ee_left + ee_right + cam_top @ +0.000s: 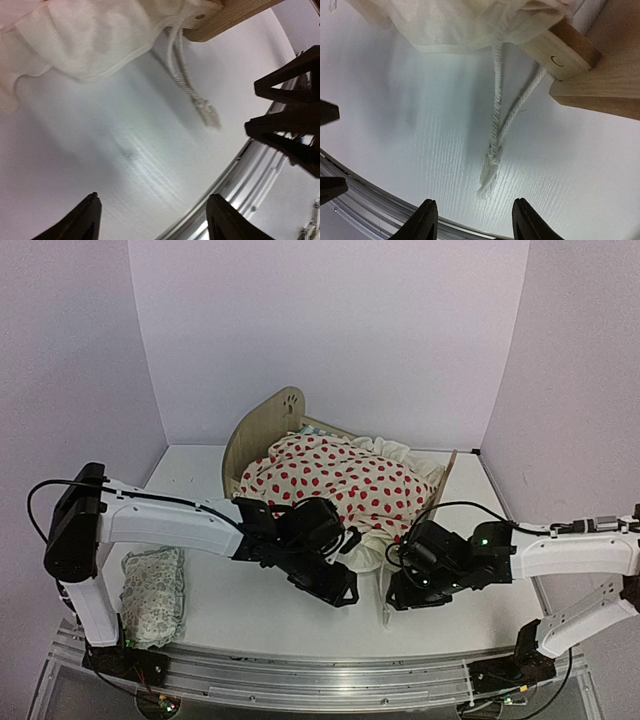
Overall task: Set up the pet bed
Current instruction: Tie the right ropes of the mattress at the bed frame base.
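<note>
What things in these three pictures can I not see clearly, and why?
Top view: the blanket covers nearly all the inside of the pet bed, hiding what lies under it.
Top view: the pattern of the pillow is too small to read.
Left wrist view: the table is blurred; the top edge cuts off the pet bed.
Right wrist view: the upper end of one strand of the cord goes behind the wooden bed post.

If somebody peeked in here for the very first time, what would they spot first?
Probably the cream blanket with red dots, heaped over the wooden pet bed in the middle of the top view. Next come the two black grippers, the left gripper and the right gripper, both open and empty near the bed's front end, where a white tasselled cord dangles. A small patterned pillow lies far to the left.
</note>
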Controlling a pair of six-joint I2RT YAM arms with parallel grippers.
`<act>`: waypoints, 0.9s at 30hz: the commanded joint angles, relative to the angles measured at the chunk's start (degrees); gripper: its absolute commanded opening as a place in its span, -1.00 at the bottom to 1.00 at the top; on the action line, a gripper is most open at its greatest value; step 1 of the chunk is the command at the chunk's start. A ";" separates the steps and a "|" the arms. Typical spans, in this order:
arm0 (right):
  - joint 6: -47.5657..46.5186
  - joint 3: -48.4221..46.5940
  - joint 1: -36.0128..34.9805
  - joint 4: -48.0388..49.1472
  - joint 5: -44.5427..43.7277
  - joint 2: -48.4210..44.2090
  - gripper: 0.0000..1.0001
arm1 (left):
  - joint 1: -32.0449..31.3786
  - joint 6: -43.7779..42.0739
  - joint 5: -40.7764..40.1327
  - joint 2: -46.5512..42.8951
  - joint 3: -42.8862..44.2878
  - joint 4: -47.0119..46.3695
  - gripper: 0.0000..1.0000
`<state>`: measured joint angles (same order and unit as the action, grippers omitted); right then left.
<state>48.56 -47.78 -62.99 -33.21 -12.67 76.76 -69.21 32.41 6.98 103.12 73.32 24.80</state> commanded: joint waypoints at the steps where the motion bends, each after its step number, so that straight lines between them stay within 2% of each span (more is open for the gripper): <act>1: 4.50 -1.59 -2.62 -0.49 -6.91 4.41 0.04 | 0.11 4.32 -15.56 -11.37 -15.59 -20.37 0.76; 2: 6.48 -1.01 -2.99 -0.35 -8.21 5.14 0.04 | 0.16 7.17 -18.14 -13.09 -19.69 -23.32 0.97; 3: 7.47 -0.69 -3.16 -0.27 -9.25 5.75 0.03 | 0.32 8.88 -20.42 -13.78 -21.48 -25.06 0.99; 4: 8.09 -0.50 -3.25 -0.25 -10.10 6.36 0.01 | 0.53 9.74 -22.21 -14.22 -22.46 -26.82 0.99; 7: 8.68 -0.45 -3.67 -0.09 -11.52 8.35 -0.10 | 0.40 4.88 -23.89 -15.02 -24.64 -32.63 0.98; 9: 9.55 0.02 -3.72 0.65 -11.80 9.38 -0.19 | 0.28 2.31 -23.93 -16.94 -28.28 -39.81 0.97; 15: 11.01 0.32 -3.74 3.77 -10.02 13.03 -0.23 | 0.05 -7.73 -19.12 -20.78 -36.27 -51.95 0.82; 18: 10.96 -0.01 -3.87 5.28 -9.37 14.94 -0.27 | -0.05 -9.57 -16.79 -21.50 -37.02 -52.31 0.78; 22: 11.26 -0.27 -3.99 6.33 -9.24 16.30 -0.41 | -0.05 -10.24 -15.27 -22.22 -37.01 -50.89 0.75; 26: 12.06 -0.12 -4.15 6.32 -9.34 17.10 -0.74 | -0.04 -10.35 -14.95 -22.71 -36.58 -49.46 0.72; 27: 12.13 -0.07 -4.23 6.32 -9.47 17.10 -0.77 | -0.01 -10.46 -14.82 -22.71 -36.47 -49.16 0.71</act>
<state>59.36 -47.44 -66.71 -27.57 -21.66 93.38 -69.08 23.83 -9.04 82.28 36.60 -23.05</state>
